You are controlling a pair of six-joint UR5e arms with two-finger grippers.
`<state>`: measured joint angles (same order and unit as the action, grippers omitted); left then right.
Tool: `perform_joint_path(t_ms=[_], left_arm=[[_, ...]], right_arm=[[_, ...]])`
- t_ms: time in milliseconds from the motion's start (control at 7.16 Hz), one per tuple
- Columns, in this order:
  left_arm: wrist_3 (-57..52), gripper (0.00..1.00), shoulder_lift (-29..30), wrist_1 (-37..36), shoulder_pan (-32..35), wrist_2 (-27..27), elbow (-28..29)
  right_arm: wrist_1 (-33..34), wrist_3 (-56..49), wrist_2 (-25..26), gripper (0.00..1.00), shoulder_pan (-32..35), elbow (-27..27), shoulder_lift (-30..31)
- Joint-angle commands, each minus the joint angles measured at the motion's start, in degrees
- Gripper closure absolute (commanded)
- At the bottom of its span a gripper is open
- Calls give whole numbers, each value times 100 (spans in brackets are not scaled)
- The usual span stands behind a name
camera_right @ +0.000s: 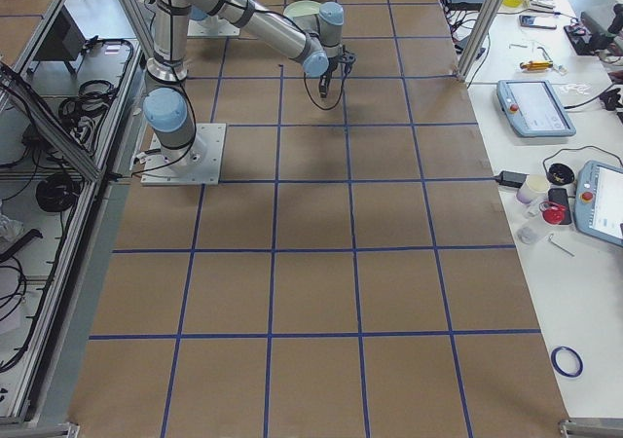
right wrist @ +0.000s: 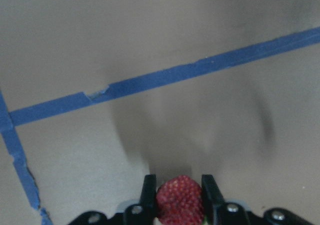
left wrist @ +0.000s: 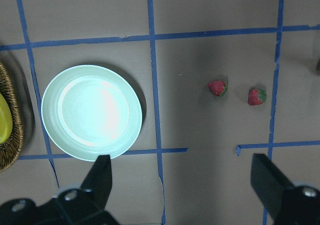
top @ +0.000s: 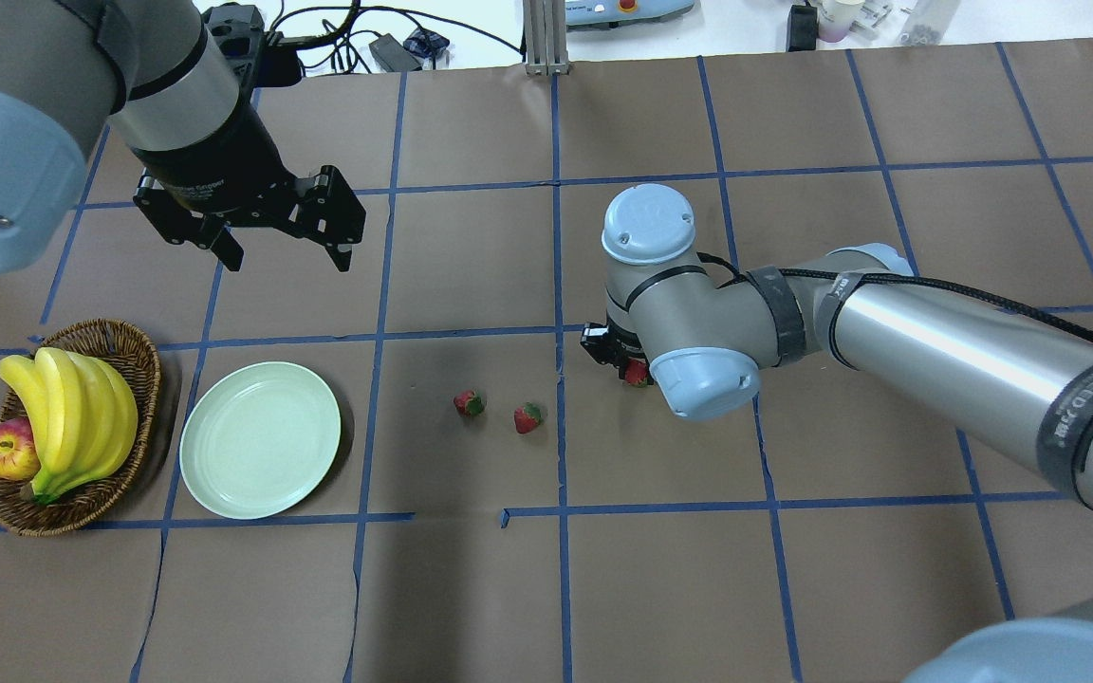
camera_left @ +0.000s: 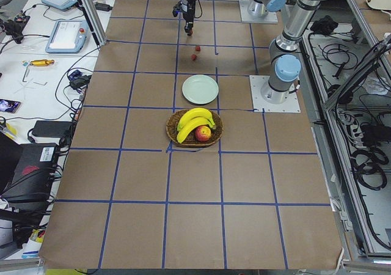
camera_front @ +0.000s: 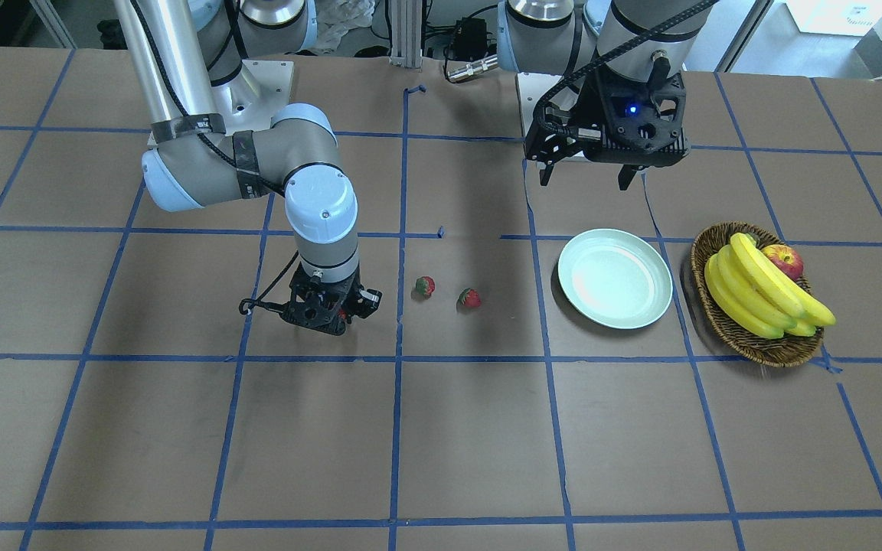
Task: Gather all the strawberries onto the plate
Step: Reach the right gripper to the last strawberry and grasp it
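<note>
Red, seeded flesh fills the gap between the fingers of the right gripper. Its jaws are closed onto the held strawberry, one finger against each flank. Whether the fruit is clear of the brown paper I cannot tell (the wrist view shows only paper and blue tape ahead). I judge the step in hand to be the first pick. Nothing lies in the plate yet, and its mint surface is bare.

The held strawberry is well apart from the plate, on the side away from the wicker basket. Between it and the plate lie the nearer loose strawberry and the farther loose strawberry, close together but not touching.

The next move calls for a lift and a carry toward the plate. The carry must be high enough to pass over that loose pair, which sits on the straight line. The fingers should then part low over the plate, so the berry does not roll off its shallow rim.

The left gripper hangs in the air near the plate, fingers spread wide and holding nothing (it could crowd the delivery). The basket stands just beside the plate, holding bananas and an apple, and neither belongs to this task.
</note>
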<state>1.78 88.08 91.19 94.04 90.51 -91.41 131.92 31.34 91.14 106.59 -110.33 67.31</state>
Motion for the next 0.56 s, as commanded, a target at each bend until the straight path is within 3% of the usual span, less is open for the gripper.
perform_joint_path(t_ms=[0,279,419], left_arm=[[7,0,16,-5,0,2,0],[-2,0,-10,4,9,2,-17],[-2,0,-19,4,9,2,-9]], right_arm=[[280,21,-620,100,124,160,54],[596,213,-991,100,537,300,-16],[615,476,-1523,100,617,527,-181]])
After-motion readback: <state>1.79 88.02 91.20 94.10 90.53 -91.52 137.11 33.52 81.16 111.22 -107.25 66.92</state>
